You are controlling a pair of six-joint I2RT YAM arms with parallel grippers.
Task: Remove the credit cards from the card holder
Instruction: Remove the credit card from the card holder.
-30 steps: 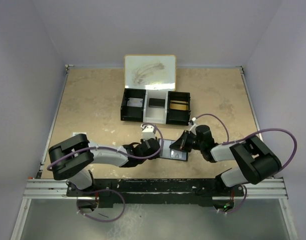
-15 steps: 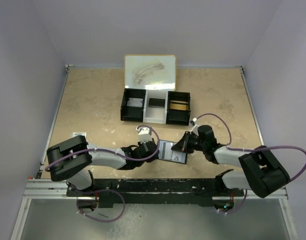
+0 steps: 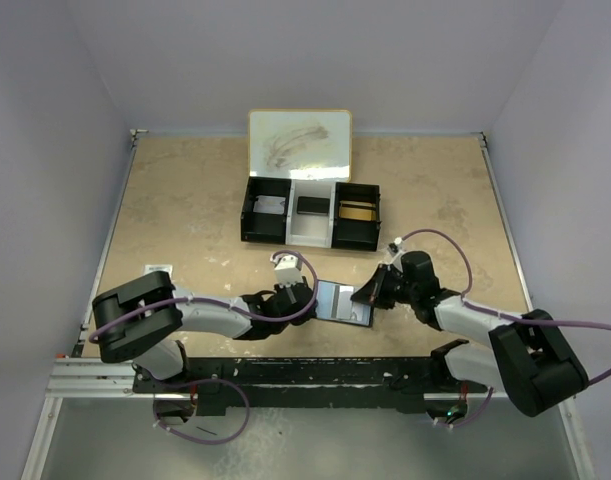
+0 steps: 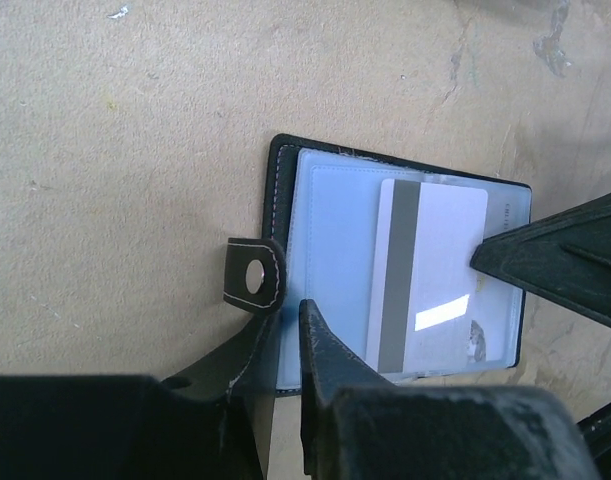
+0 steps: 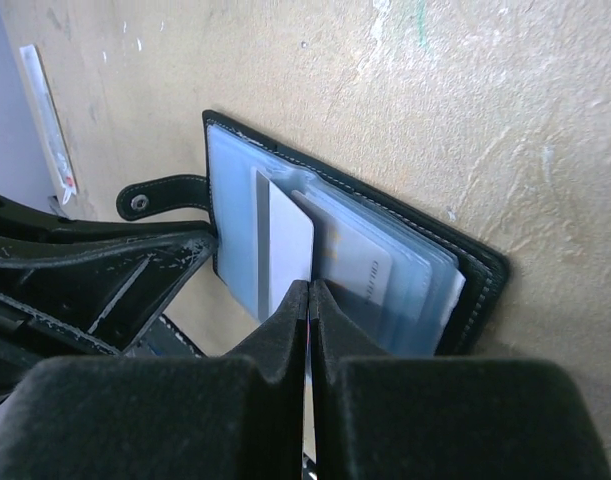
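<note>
The worktop (image 3: 185,200) is a pale, mottled, stone-like slab with a rough grain. On the left, the left fingers (image 4: 288,325) are matt black wedges, scuffed along their edges. They are drawn almost together, pinching the near edge of the card holder (image 4: 335,200) just beside its snap tab (image 4: 253,272). That tab is a short black strap with white stitching and a round metal stud, and it sticks out flat over the worktop.

The card holder lies open and flat near the front of the worktop, between the two arms. Its outside is black and leather-like with a stitched border, and its inside is a stack of shiny grey-blue plastic pockets. A white card (image 4: 435,250) with a grey stripe down one side stands partly out of a pocket. A printed card shows through the sleeves beside it.

On the right, the right fingers (image 5: 308,295), black and tapered, are shut tight on the free edge of the white card.

Further back stands a black-and-white tray (image 3: 260,228) with three compartments, and a smudged white lid (image 3: 299,143) rises behind it.
</note>
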